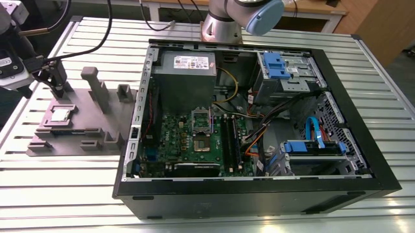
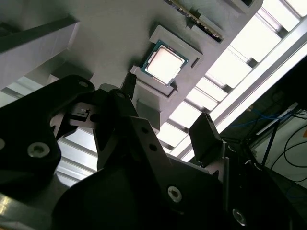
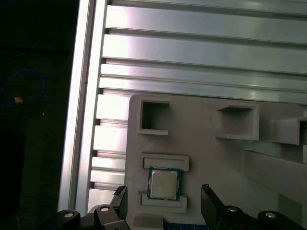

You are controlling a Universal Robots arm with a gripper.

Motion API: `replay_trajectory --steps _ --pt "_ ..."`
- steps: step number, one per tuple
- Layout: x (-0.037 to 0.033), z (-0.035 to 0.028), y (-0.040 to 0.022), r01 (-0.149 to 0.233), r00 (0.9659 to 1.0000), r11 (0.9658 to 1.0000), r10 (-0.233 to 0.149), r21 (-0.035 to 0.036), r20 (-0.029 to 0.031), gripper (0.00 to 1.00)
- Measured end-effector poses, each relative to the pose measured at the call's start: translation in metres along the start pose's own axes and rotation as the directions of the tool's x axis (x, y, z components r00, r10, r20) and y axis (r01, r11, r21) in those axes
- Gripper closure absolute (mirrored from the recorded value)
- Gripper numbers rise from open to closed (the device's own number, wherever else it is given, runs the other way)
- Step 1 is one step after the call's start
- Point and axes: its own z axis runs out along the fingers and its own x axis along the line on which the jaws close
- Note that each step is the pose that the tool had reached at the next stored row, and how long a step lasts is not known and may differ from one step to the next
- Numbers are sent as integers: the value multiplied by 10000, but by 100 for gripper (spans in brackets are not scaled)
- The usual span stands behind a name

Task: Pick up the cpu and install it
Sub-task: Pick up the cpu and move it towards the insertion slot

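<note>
Hovering above a grey fixture (image 1: 84,121) at about nine o'clock of the open computer case (image 1: 259,194) in the exterior view, the arm's gripper (image 2: 168,98) has its fingers (image 3: 209,194) spread apart and empty, one on either side of the cpu (image 3: 163,184). The cpu lies flat, silver top up, in a shallow framed recess of the fixture, which rests on the slatted metal table (image 1: 65,179). The motherboard's socket (image 1: 202,127) sits well apart, in the near left part of the case, at roughly three o'clock from the chip. Nothing touches the chip. The risk from here looks to lie in the grasp. The raised lips bordering the recess stand close to the chip's edges, and a fingertip landing on one could block the descent. It could also force an off-centre close, tipping the thin chip or letting it slip free.
</note>
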Motion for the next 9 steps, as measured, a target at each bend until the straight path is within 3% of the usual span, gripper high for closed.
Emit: replay_trajectory --steps 9 --pt "0 64 -4 0 10000 10000 0 -1 0 29"
